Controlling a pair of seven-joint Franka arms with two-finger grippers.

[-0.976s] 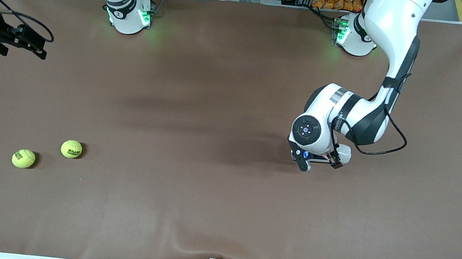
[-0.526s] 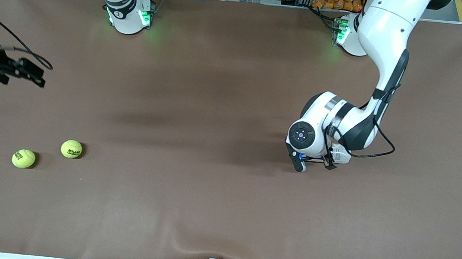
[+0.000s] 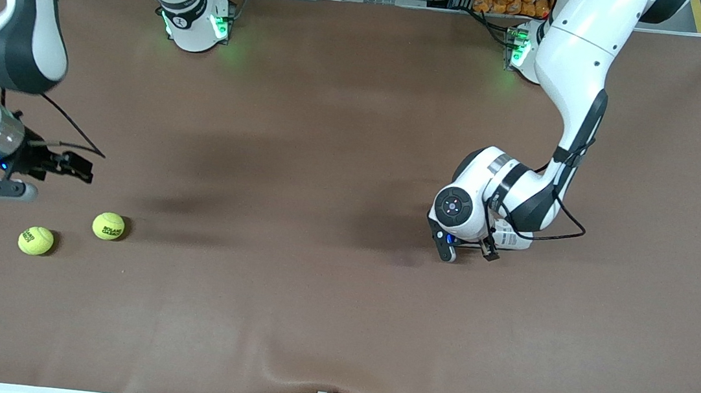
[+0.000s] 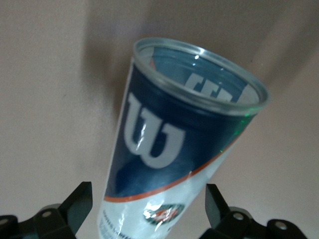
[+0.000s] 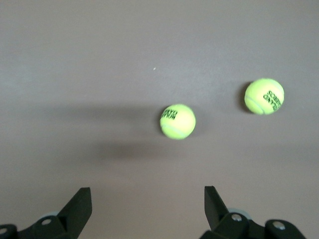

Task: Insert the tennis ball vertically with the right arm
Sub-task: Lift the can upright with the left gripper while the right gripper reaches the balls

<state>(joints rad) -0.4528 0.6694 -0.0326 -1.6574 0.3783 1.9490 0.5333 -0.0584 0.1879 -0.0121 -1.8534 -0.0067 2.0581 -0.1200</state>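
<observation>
Felt-covered and bright yellow-green, the tennis ball [image 3: 108, 226] is lying in the lower part of the front view at the right arm's end of the table [image 3: 324, 324], with a second tennis ball [image 3: 36, 241] near it, closer to the camera. The right gripper [image 3: 59, 176] is hanging over the bare brown surface just above them in the frame, jaws spread and empty. In mid-frame, the left gripper [image 3: 467, 253] is waiting low over the table.

In the left wrist view, the left gripper [image 4: 148, 204] is flanking a clear plastic can [image 4: 169, 149] with a dark blue printed label and a round open mouth. It is not yet grasping the can, which is tilted.

In the right wrist view, the right gripper [image 5: 148, 199] is looking down on both balls with wide, unclenched fingers [image 5: 79, 206]. The tennis ball [image 5: 178, 121] is sitting more nearly in line with it than the second tennis ball [image 5: 264, 96]. The ball is probably light and springy, its fuzzy nap giving good friction. It is also free to roll, so pinching it across its widest part seems best.
</observation>
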